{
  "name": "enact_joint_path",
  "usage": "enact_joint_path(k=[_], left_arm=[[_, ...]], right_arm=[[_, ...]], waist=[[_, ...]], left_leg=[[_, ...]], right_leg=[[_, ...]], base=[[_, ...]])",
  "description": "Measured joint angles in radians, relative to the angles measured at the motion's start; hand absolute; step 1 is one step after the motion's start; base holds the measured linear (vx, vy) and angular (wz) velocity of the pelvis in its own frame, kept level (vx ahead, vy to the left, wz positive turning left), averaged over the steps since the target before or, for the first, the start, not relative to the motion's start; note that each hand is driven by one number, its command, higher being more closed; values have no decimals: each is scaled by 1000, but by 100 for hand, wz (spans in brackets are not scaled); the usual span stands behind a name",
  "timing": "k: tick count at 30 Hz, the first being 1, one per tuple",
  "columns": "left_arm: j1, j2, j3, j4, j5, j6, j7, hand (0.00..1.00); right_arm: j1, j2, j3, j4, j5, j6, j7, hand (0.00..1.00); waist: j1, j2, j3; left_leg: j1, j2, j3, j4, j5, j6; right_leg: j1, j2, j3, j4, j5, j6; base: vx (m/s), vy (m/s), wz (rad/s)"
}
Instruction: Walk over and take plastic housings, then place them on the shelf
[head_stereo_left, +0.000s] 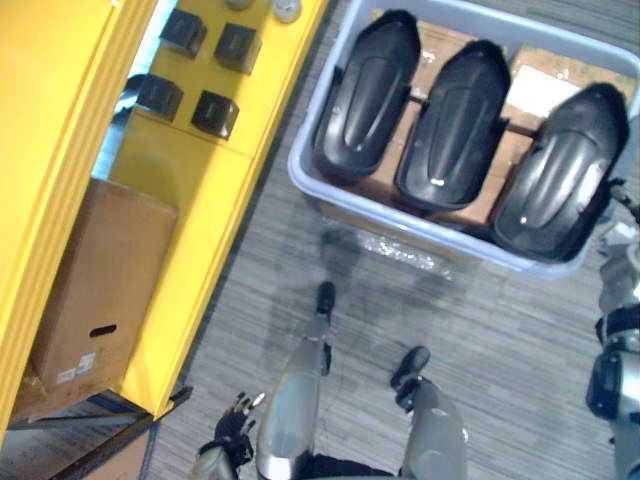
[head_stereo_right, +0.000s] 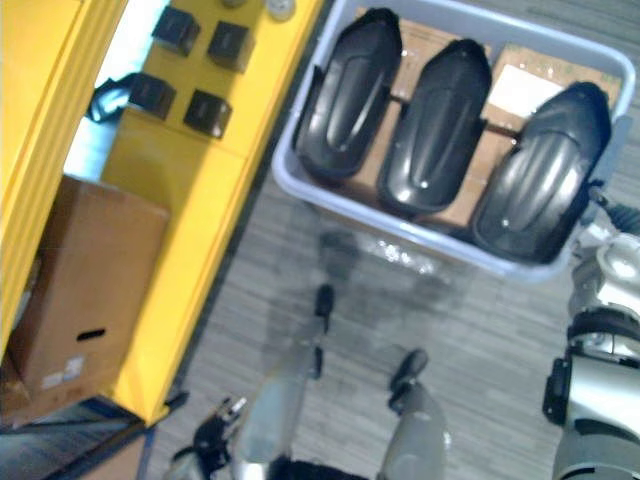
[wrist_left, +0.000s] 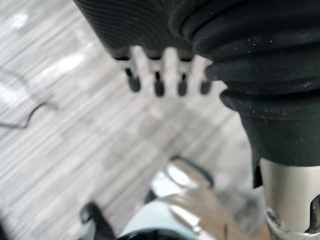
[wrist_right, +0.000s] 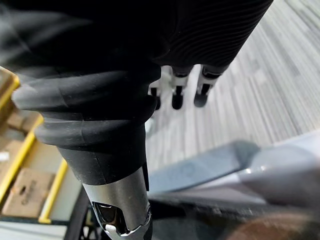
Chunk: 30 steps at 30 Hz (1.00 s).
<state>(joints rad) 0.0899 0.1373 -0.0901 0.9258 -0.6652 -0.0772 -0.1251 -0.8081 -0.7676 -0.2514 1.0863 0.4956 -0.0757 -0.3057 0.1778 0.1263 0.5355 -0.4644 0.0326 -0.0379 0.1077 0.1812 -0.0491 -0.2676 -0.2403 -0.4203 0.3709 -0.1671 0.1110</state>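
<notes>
Three black plastic housings (head_stereo_left: 368, 95) (head_stereo_left: 455, 125) (head_stereo_left: 560, 175) lie side by side on cardboard in a pale blue-grey bin (head_stereo_left: 400, 222) just ahead, raised well above the floor. A yellow shelf (head_stereo_left: 180, 290) runs along the left. My left hand (head_stereo_left: 232, 425) hangs low by my side, its fingers (wrist_left: 157, 85) straight over the carpet and holding nothing. The fingers of my right hand (wrist_right: 177, 95) are also straight and empty. That hand hangs beside the bin's right end, with the bin's rim (wrist_right: 200, 167) close by.
Several small black boxes (head_stereo_left: 200, 70) sit on the yellow shelf's top. A brown cardboard box (head_stereo_left: 95, 290) stands in the shelf's lower bay. A scrap of clear plastic wrap (head_stereo_left: 400, 248) lies on the grey striped carpet at the bin's near edge.
</notes>
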Motion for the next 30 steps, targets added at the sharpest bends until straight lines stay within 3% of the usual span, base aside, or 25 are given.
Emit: enact_joint_path(k=[9,10,15,21,26,30], left_arm=[[3,-22,1,1,-35,1,-51,0],[3,-22,1,1,-35,1,-52,0],[3,-26,-2,1,-43,-1,-52,0],[9,-26,-11,2,-44,-7,-52,0],[10,-25,-12,1,-45,-6,-51,0],[18,-25,-12,-3,-45,-6,-51,0]], right_arm=[[-66,-45,42,63,-42,78,42,0],[-66,-49,42,65,-44,85,45,100],[-81,-84,70,100,-139,150,46,100],[-104,-122,121,121,-273,240,38,100],[-110,-129,155,122,-340,279,-4,100],[-110,-130,176,121,-373,281,-27,100]], waist=[[8,27,1],[10,27,1],[26,31,-2],[26,32,-2],[26,32,-2],[26,32,-2]], left_leg=[[-28,-18,-28,9,2,-1],[-28,-18,-29,9,2,-2],[-44,-18,-36,27,2,-2],[-47,-18,-44,35,2,-2],[-51,-19,-68,38,1,-2],[-51,-19,-68,40,1,-2]], right_leg=[[-22,-21,-21,39,-21,2],[-24,-21,-21,40,-21,1],[-38,-23,-24,63,-35,-4],[-43,-24,-22,80,-45,-7],[-44,-23,-30,91,-52,-10],[-43,-23,-30,93,-52,-10]], base=[[-14,-9,9],[0,0,0],[-5,-4,1],[-11,-7,0],[-30,-16,4],[-17,-5,0]])
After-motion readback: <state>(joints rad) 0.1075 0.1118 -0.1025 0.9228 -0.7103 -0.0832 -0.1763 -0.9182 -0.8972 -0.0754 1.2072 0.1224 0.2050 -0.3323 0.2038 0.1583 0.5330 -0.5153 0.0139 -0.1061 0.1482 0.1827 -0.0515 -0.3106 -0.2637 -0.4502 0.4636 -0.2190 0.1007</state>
